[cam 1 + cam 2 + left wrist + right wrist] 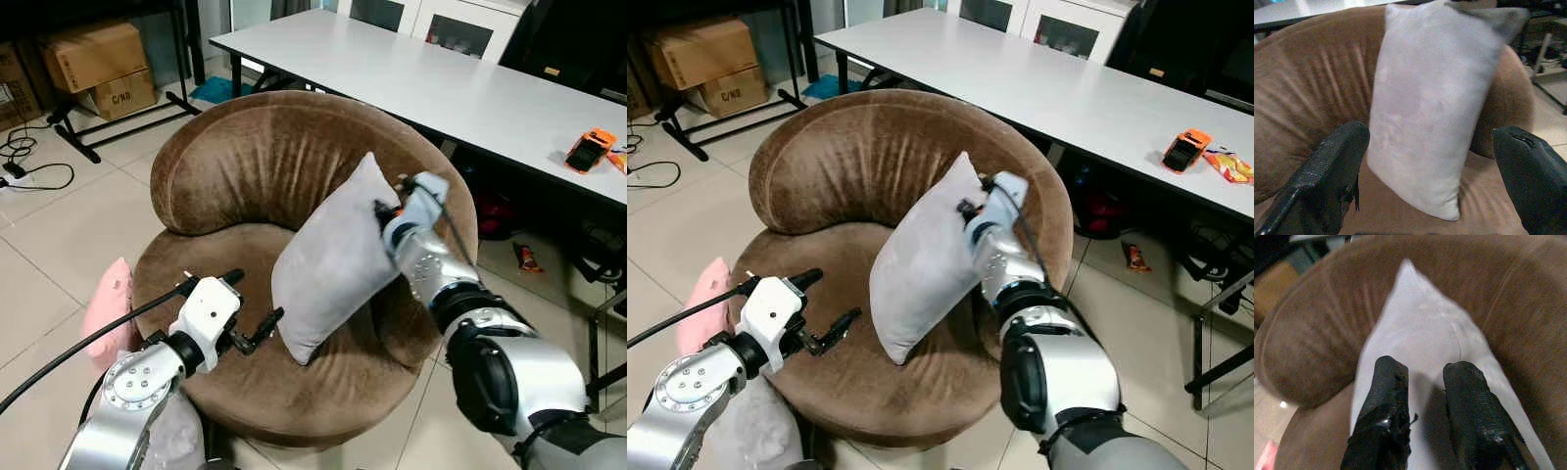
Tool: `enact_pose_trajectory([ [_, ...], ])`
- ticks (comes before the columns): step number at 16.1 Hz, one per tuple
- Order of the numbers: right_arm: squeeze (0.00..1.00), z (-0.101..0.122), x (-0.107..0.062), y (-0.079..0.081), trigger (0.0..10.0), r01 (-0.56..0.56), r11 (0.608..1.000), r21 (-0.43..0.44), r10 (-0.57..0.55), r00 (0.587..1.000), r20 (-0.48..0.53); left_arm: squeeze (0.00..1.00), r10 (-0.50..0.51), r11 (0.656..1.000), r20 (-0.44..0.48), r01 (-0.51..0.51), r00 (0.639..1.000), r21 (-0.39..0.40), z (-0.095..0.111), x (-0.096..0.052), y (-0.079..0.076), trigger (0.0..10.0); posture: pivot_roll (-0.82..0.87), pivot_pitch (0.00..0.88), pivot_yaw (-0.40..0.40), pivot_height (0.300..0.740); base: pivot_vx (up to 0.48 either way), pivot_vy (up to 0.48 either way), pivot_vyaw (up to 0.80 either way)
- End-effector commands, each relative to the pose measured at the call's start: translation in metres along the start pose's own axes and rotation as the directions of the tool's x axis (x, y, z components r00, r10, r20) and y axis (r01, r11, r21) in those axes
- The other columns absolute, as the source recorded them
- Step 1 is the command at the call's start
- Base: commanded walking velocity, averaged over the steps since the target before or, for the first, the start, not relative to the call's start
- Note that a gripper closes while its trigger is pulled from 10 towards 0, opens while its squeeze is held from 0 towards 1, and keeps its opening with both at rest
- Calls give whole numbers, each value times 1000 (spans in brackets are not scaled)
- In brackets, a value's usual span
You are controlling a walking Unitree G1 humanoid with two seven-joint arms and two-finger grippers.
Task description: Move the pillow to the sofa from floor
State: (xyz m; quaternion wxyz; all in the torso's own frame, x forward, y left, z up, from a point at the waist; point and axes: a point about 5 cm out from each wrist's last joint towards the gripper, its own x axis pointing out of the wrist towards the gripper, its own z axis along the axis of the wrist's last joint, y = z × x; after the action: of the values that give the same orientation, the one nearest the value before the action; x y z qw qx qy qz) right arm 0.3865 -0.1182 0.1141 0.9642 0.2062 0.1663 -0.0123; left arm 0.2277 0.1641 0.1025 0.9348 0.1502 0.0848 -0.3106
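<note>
Left eye view: the right gripper [384, 213], fingertips hidden, pinches the pillow [333, 262] on the sofa [245, 157]; the left gripper [257, 313], spread wide, is held near it.

Tiled floor [59, 235], white table [411, 78], boxes [98, 64].

A round brown sofa chair [265, 157] stands on the pale tiled floor [59, 235]. On its seat a grey pillow [333, 259] stands on one corner, tilted (whether it leans against the backrest cannot be told). A pink cushion [108, 299] lies on the floor just beside the chair's left side. Cardboard boxes [98, 64] and cables [29, 162] sit on the floor further back. Behind the chair, a long white table [421, 78] carries an orange device [590, 150] near its right end.
</note>
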Motion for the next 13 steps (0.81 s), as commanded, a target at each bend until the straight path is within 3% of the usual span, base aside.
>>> enact_pose_trajectory([
  [1,1000,12,0,-7,10000,47,999,-7,-47,997,61,0,-48,999,-4,48,999,-1,1,4,-3,10000,70,0,-134,740,0,0,0],
  [2,1000,19,-1,-16,10000,107,993,-46,-100,987,126,0,-56,998,-4,56,998,-2,1,4,-2,10000,64,0,-126,740,0,0,0],
  [3,1000,22,-1,-20,10000,105,994,-24,-101,985,143,0,-59,998,-3,59,998,-2,1,5,-1,10000,56,0,-118,740,0,0,0],
  [4,380,31,-4,-26,10000,75,997,-11,-71,974,214,0,-53,999,8,53,999,5,3,7,0,10000,50,0,-110,740,0,0,0],
  [5,0,32,-5,-27,10000,22,999,-47,-12,977,213,0,-12,1000,27,12,1000,5,5,8,2,10000,43,0,-106,740,0,0,0],
  [6,0,34,-9,-23,10000,-90,991,-96,110,966,236,0,55,998,44,-55,998,4,8,9,6,10000,43,0,-106,740,0,0,0],
  [7,0,35,-11,-22,10000,-115,987,-114,141,958,250,0,76,997,47,-76,996,5,9,9,7,10000,38,0,-105,740,0,0,0],
  [9,0,26,-29,-25,10000,-173,949,-263,239,939,246,0,250,968,29,-250,968,-4,7,7,17,10000,32,0,-107,740,0,0,0],
  [10,0,19,-37,-27,10000,-178,939,-294,249,943,223,0,292,957,30,-292,956,-8,6,6,18,10000,26,0,-109,740,0,0,0],
  [11,0,6,-57,-31,10000,-191,927,-322,260,947,189,0,358,934,35,-358,933,-17,5,2,19,10000,25,0,-116,740,0,0,0],
  [12,0,4,-62,-32,10000,-193,927,-322,263,946,191,0,369,929,35,-369,929,-19,5,1,19,10000,25,0,-116,740,0,0,0],
  [13,0,-5,-78,-36,10000,-192,918,-346,270,943,194,0,411,912,50,-409,910,-40,7,-3,19,10000,16,0,-113,740,0,0,0],
])
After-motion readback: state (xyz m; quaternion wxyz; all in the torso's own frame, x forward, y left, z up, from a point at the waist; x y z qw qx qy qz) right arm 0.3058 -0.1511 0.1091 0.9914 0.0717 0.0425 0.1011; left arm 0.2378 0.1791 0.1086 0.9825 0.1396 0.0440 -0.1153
